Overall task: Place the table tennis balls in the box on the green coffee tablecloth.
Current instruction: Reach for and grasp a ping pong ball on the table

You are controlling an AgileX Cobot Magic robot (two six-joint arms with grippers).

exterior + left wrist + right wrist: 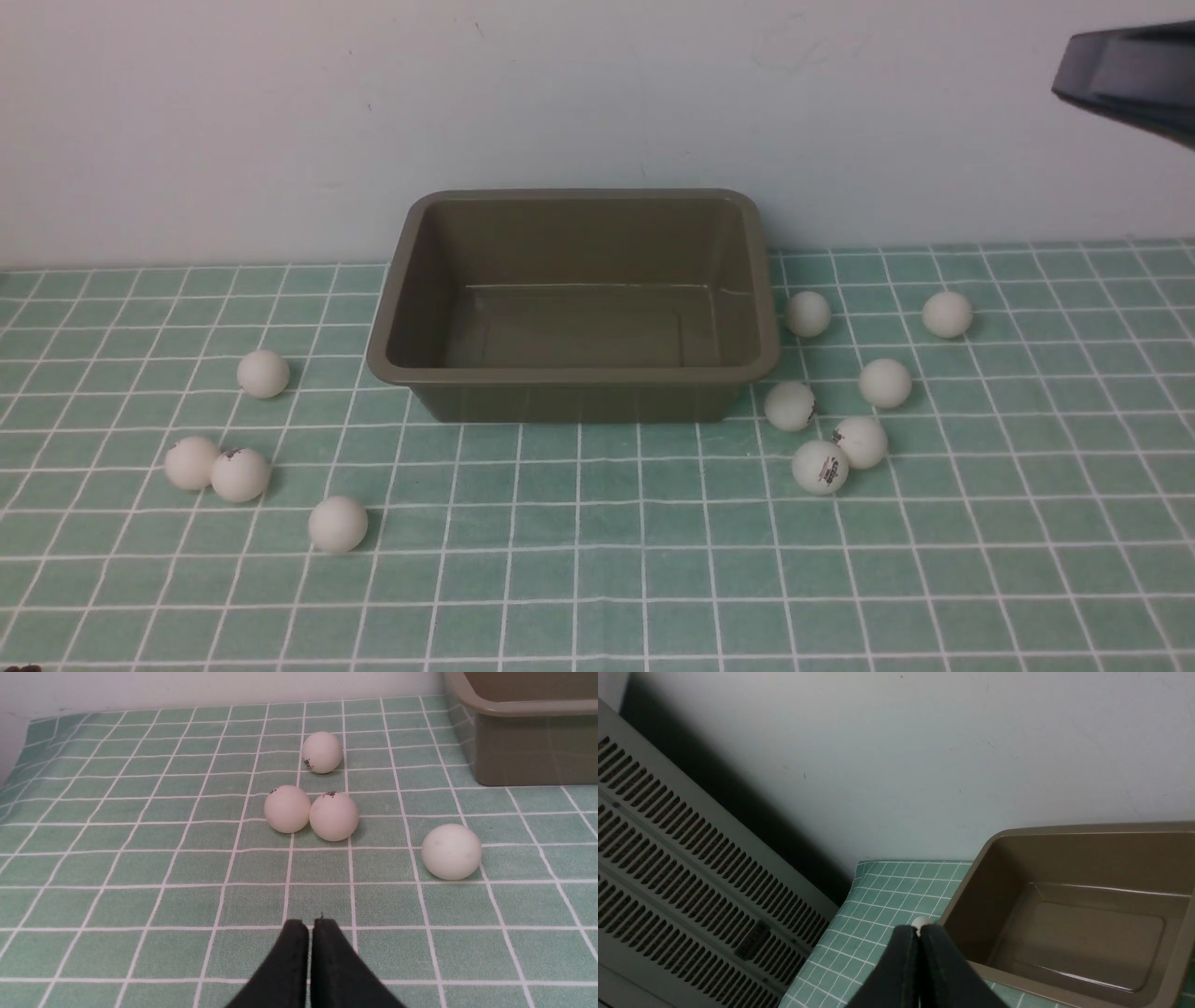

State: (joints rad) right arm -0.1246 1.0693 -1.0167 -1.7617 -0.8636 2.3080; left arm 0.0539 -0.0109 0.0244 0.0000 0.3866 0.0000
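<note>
At the near left, L claw (310, 926): black fingers pressed tight together, nothing betw. them. Low over the cloth (597, 579), tips twd the L-side balls (334, 815) but clear of all of them.
Cloth: mint green, thin white grid, lying flat; everything sits on it.
Balls: ten small white ones, all on the cloth, none in the box (579, 375). Four to its L, six to its R.
Front L ball (338, 524): nearest of the lot, alone, plain white.
L pair (240, 474): a bit further back & more to the L, the two touching, small dark marks on top.
R front pair (820, 467): touching too; nearer one has dark print facing me.
Corner ball (790, 406): just beside the box's near R corner; can't tell if it touches.
Mid R ball (884, 383): just R of the corner ball, apart from it.
Back L ball (263, 373): abt level w/ the box's front wall, well apart from it.
Box: olive-brown tub, rounded corners, upright, mid-cloth.
Back R balls (808, 314): two, one near the box's R wall, the other ball (948, 314) further R.
R claw (919, 931): up in the air, R of the box. Fingers flat on each other, holding nothing; a sliver of white ball shows past the tips.
Wall (280, 121): pale, plain, right behind the box.
Vented panel (682, 858): grey, slotted, seen only from R wrist cam, past an edge of the cloth.
</note>
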